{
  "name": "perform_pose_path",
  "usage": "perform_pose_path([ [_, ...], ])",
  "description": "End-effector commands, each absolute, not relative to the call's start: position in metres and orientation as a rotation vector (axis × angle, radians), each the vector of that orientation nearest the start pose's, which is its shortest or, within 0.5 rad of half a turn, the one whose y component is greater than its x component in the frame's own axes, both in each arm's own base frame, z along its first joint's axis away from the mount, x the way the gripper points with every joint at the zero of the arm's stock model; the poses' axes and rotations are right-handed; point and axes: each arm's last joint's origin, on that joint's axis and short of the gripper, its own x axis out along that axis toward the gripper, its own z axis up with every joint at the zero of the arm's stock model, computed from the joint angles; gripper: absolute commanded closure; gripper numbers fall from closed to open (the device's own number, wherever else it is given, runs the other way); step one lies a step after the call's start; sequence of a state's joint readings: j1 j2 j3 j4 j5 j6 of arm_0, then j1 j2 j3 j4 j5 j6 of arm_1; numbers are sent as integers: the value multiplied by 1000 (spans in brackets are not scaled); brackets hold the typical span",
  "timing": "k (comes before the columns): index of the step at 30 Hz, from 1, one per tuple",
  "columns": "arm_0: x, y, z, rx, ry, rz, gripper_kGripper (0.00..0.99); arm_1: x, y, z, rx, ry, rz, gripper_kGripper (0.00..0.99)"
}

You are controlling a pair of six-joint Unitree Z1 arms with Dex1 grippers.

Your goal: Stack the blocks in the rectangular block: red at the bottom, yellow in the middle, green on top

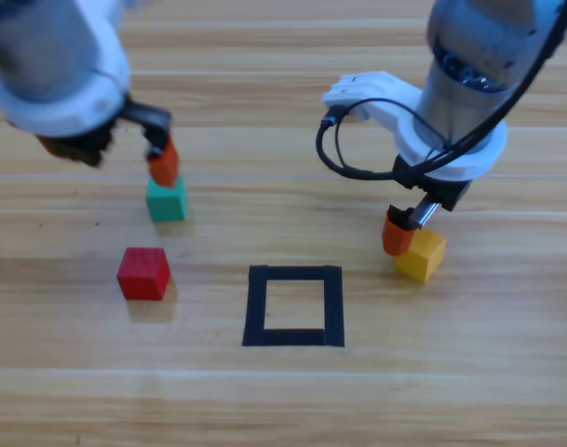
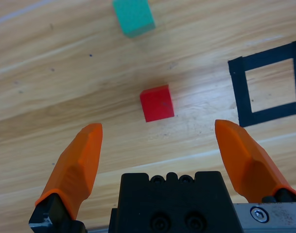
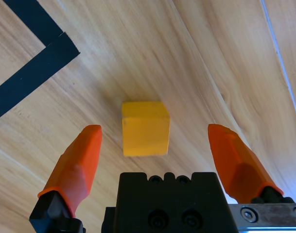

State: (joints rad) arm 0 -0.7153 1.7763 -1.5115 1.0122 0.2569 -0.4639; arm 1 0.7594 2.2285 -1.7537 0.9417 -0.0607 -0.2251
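My left gripper (image 1: 115, 149) hangs open at the upper left, one orange jaw just above the green cube (image 1: 167, 199). In the left wrist view the left gripper (image 2: 158, 127) points at the red cube (image 2: 157, 103), with the green cube (image 2: 133, 17) farther off. The red cube (image 1: 143, 273) lies left of the black tape rectangular block (image 1: 257, 305), whose centre shows bare wood. My right gripper (image 1: 418, 223) is open over the yellow cube (image 1: 421, 254), right of the outline. The right wrist view shows the yellow cube (image 3: 145, 128) ahead between the spread jaws of the right gripper (image 3: 154, 129), untouched.
All three cubes sit apart on the wooden table (image 1: 283, 400). A black cable (image 1: 344, 163) loops off the right wrist. The tape outline (image 2: 238, 94) appears at the left wrist view's right edge, and a corner of the tape outline (image 3: 36, 73) shows at the upper left of the right wrist view.
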Motion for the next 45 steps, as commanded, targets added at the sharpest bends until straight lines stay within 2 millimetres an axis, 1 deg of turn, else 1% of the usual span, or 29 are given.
perform_pose_path([
  [1, 295, -198, 287, 111, 1332, -3, 0, 345, 309, 168, -786, 1393, 705, 54],
  [4, 301, -186, 281, 49, 1355, 23, 0, 346, 311, 159, -791, 1411, 705, 70],
  [7, 307, -176, 272, -7, 1369, 48, 0, 348, 312, 151, -803, 1442, 703, 123],
  [11, 308, -175, 256, -40, 1390, 79, 1, 349, 314, 143, -810, 1483, 707, 200],
  [13, 309, -175, 244, -44, 1410, 93, 1, 349, 314, 141, -815, 1500, 705, 332],
  [14, 307, -175, 234, -48, 1424, 97, 1, 349, 314, 138, -818, 1507, 704, 432],
  [15, 305, -174, 228, -52, 1429, 95, 1, 349, 314, 137, -817, 1511, 705, 495],
  [16, 304, -174, 223, -58, 1434, 88, 1, 349, 314, 136, -818, 1521, 707, 582],
  [17, 302, -174, 217, -64, 1445, 82, 2, 350, 314, 135, -814, 1530, 707, 688],
  [19, 301, -173, 210, -72, 1453, 95, 4, 353, 310, 137, -801, 1542, 702, 958],
  [20, 300, -173, 207, -73, 1458, 100, 4, 354, 308, 141, -795, 1544, 696, 990],
  [21, 299, -172, 205, -76, 1459, 104, 4, 353, 305, 148, -785, 1541, 693, 990],
  [27, 294, -176, 202, -79, 1461, 85, 8, 336, 288, 216, -695, 1443, 698, 990],
  [28, 294, -177, 202, -77, 1462, 81, 10, 334, 286, 225, -684, 1427, 694, 990],
  [29, 293, -178, 204, -80, 1458, 76, 10, 334, 286, 228, -681, 1420, 693, 990],
  [31, 292, -178, 207, -89, 1453, 65, 10, 335, 287, 228, -670, 1420, 683, 990],
  [33, 290, -179, 210, -91, 1450, 58, 10, 335, 287, 222, -664, 1439, 680, 990],
  [37, 288, -186, 202, -70, 1457, 45, 10, 337, 289, 212, -654, 1463, 685, 990],
  [42, 286, -195, 189, -45, 1464, 30, 34, 335, 288, 206, -651, 1472, 680, 990],
  [45, 286, -197, 181, -33, 1466, 21, 45, 333, 286, 207, -642, 1468, 678, 990],
])
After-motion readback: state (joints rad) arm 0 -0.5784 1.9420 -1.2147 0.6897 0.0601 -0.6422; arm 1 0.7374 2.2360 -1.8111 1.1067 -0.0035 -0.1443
